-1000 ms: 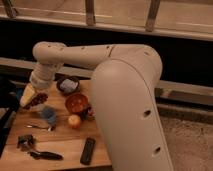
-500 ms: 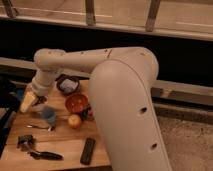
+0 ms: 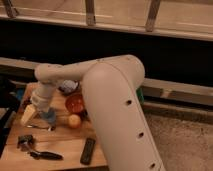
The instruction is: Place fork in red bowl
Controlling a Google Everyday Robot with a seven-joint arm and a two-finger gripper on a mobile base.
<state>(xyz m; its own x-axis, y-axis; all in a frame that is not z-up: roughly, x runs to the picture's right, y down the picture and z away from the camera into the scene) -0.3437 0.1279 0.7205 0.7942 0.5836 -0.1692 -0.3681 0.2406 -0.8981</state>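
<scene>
The red bowl (image 3: 75, 102) sits on the wooden table (image 3: 65, 150), partly hidden behind my white arm. A thin silvery fork (image 3: 39, 127) lies flat on the table at the left, in front of a small blue object (image 3: 49, 117). My gripper (image 3: 28, 115) hangs low over the table's left side, just above and to the left of the fork, well left of the bowl.
A small orange ball (image 3: 74, 120) lies just in front of the red bowl. A dark purplish bowl (image 3: 67, 88) stands behind it. A black remote (image 3: 88, 150) and a black-handled tool (image 3: 39, 151) lie near the front edge. My bulky arm covers the table's right side.
My gripper has moved down and a little toward the front, closer to the table surface near the fork. The objects on the table have not moved.
</scene>
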